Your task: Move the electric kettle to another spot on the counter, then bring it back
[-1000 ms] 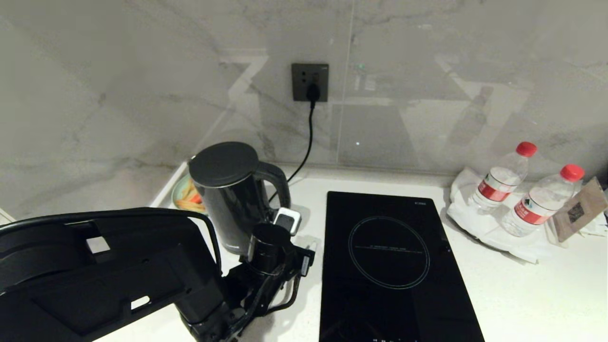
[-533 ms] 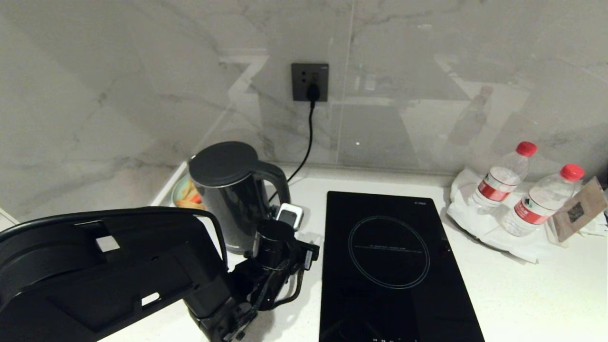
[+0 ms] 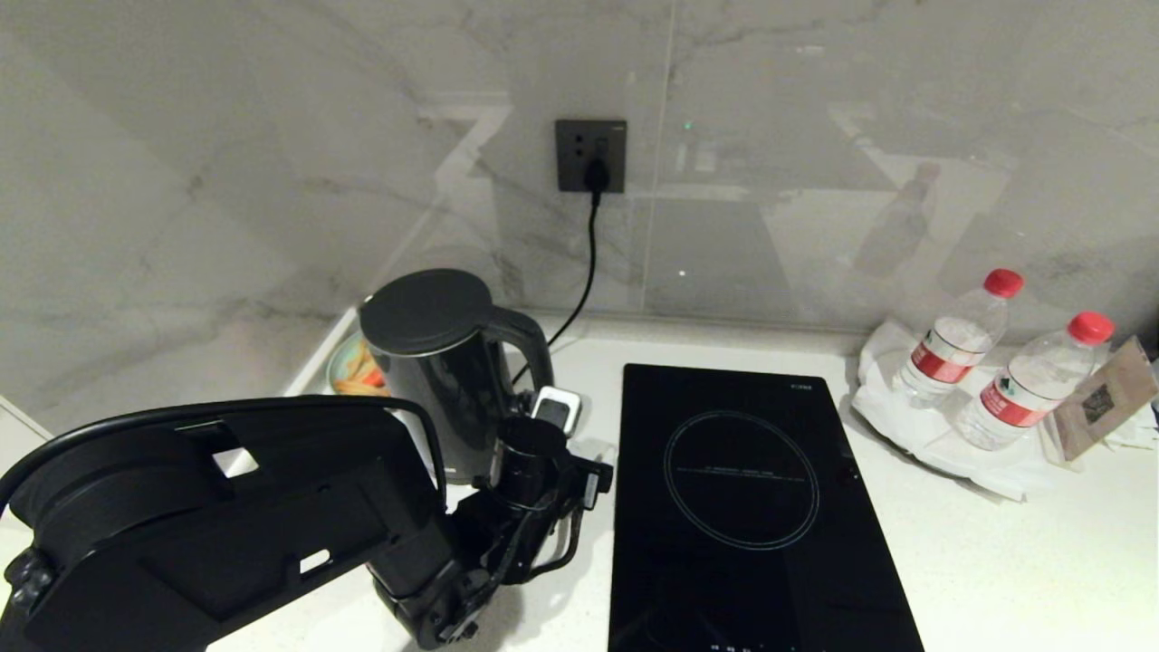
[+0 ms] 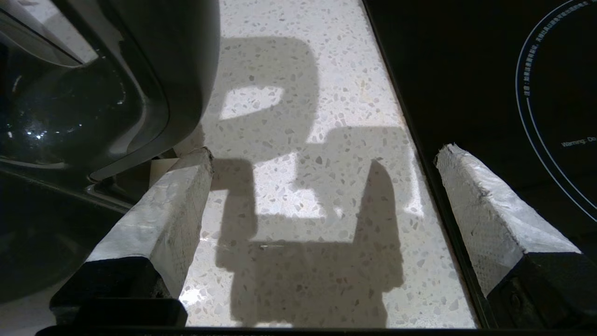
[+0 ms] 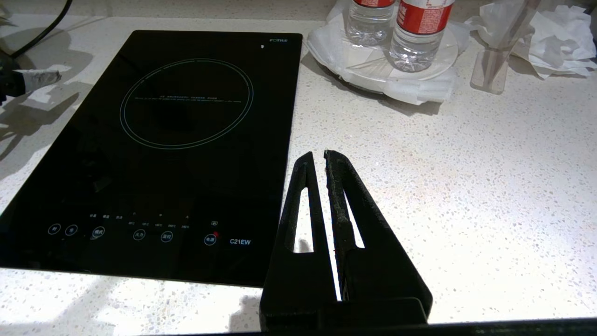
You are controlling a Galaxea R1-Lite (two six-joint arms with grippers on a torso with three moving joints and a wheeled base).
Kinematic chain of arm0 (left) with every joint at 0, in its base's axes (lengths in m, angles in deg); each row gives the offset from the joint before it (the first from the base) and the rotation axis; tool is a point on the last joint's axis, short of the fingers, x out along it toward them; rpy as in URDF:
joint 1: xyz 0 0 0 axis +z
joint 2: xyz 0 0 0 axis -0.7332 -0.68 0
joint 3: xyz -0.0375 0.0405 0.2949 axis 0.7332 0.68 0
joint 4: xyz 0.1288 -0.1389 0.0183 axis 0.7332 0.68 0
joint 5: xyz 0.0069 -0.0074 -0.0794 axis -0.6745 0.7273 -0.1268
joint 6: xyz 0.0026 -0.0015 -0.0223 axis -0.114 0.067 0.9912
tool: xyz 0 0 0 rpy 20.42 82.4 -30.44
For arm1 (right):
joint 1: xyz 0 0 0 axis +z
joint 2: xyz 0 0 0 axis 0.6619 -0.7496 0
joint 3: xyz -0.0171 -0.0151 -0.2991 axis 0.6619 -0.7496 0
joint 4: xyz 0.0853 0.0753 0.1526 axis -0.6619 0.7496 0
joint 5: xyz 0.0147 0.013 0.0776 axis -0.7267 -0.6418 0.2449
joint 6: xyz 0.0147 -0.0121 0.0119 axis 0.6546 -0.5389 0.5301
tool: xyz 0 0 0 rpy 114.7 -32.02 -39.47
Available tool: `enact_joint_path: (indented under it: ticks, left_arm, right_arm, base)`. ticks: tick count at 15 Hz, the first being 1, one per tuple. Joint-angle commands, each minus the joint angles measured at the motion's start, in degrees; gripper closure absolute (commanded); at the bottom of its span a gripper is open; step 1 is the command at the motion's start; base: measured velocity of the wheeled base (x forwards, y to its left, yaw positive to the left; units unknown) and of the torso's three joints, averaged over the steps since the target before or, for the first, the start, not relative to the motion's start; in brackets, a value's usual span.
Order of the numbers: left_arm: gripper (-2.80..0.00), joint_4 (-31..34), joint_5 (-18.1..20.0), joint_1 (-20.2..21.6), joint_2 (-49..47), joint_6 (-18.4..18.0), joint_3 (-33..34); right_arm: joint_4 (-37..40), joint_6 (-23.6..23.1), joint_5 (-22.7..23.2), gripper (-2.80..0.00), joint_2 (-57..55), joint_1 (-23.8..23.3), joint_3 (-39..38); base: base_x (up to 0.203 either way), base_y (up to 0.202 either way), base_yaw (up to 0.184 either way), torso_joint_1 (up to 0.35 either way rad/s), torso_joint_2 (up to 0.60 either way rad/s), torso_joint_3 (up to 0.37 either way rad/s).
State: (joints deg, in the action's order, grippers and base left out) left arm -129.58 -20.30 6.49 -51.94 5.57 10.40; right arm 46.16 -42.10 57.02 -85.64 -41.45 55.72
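The electric kettle (image 3: 433, 362) stands upright on the counter (image 3: 996, 561), to the left of the induction hob (image 3: 751, 507) and near the back wall, its flat round lid on and its loop handle (image 3: 525, 349) turned toward the hob; behind it, further from the hob, the rim of a dish (image 3: 349, 371) with something orange in it shows; a black cord (image 3: 584, 272) runs from the wall socket (image 3: 590, 156) down behind the kettle. The left gripper (image 4: 322, 161) hangs over the bare strip of counter between the kettle and the hob with its jaws spread wide and empty; one padded finger (image 4: 172, 205) lies just beside the kettle's foot, the other (image 4: 485, 205) over the hob's edge; whether that first finger touches the kettle I cannot tell. The right gripper (image 5: 322, 161) sits with its fingers pressed together, holding nothing, over the counter on the hob's far side from the kettle, with two water bottles (image 3: 996, 362) beyond it. The kettle looks rigid and glossy, so its smooth wall would likely be slippery and too broad for a sure pinch; it may carry water and be heavy, tipping away from a low hold; the handle, taken high up, is probably the safest place to grip.
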Motion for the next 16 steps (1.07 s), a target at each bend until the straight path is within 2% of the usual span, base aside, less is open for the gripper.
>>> enact_joint_path:
  ticks: [1,16]
  left_arm:
    - [-2.8,-0.4,-0.1,0.3,-0.4,0.1,-0.5]
    - [-2.8,-1.9,-0.3,1.3,-0.9,0.1,-0.2]
  right_arm:
    - [0.0,0.0,0.0,0.0,0.0,0.0,0.0]
    - [0.0,0.0,0.1,0.0,0.0,0.0,0.0]
  base:
    - [0.0,0.0,0.0,0.0,0.0,0.0]
    - [0.0,0.0,0.0,0.0,0.0,0.0]
